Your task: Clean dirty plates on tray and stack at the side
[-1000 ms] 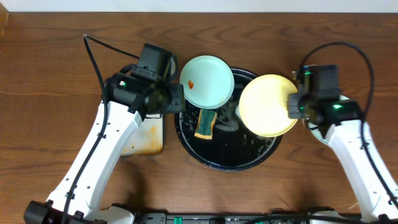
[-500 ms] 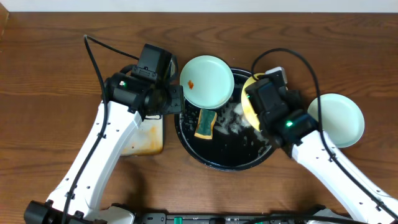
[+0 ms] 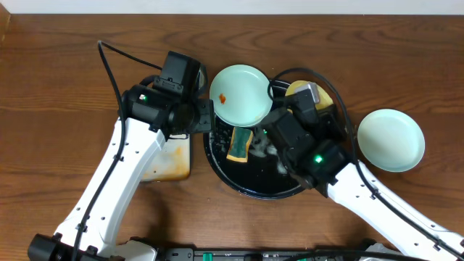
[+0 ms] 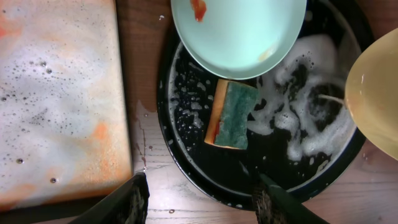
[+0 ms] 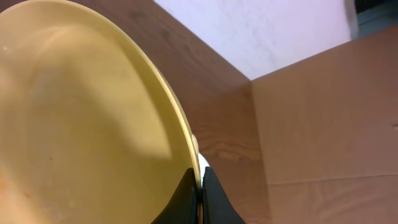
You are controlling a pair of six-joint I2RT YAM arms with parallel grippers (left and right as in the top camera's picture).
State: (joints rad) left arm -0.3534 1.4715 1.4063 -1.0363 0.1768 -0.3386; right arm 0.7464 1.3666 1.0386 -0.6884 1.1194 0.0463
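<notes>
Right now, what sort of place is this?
Probably a lab bench staged as a washing-up station: a wooden table, a black tray holding foam and a sponge, and a yellow plate in the right gripper.

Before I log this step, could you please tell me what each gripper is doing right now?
The left gripper is open, holding nothing.
The right gripper is shut on the rim of the yellow plate.
</notes>
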